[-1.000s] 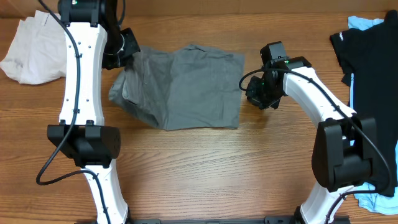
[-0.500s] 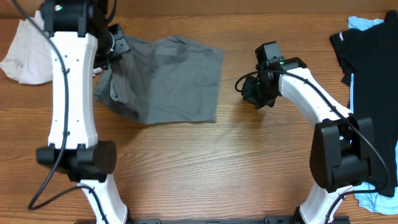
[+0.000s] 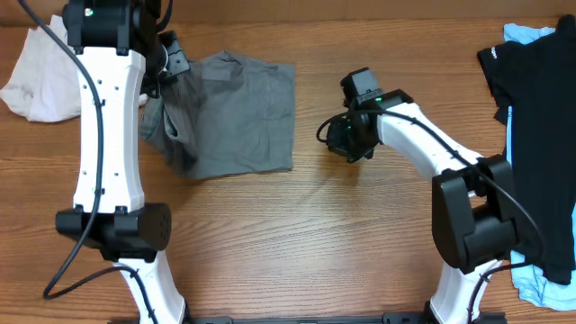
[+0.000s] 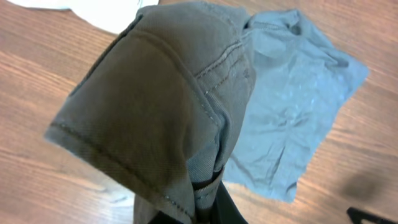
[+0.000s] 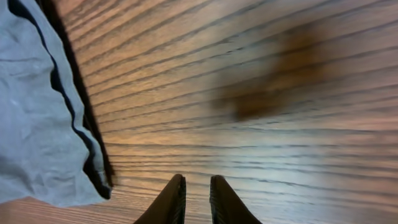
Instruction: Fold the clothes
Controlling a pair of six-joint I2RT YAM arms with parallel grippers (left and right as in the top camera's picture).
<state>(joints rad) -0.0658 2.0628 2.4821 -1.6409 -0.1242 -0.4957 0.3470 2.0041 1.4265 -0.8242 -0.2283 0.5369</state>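
Note:
The grey shorts [image 3: 238,117] lie partly spread on the wooden table at upper left. Their left end is lifted and bunched. My left gripper [image 3: 169,65] is shut on that bunched end. In the left wrist view a thick hemmed fold of the shorts [image 4: 155,112] hangs over the gripper [image 4: 208,186], pinched between its fingers. My right gripper [image 3: 340,139] hovers over bare wood just right of the shorts' right edge [image 5: 37,124]. Its fingers [image 5: 174,196] stand a narrow gap apart with nothing between them.
Cream shorts [image 3: 36,76] lie crumpled at the far left corner. A black garment [image 3: 531,99] lies along the right edge, over a light-blue one [image 3: 526,34]. The left arm's column [image 3: 108,171] stands over the shorts' left side.
My left gripper has dragged the grey shorts leftward across the table. The right gripper has followed to the left, staying off the cloth's right edge.

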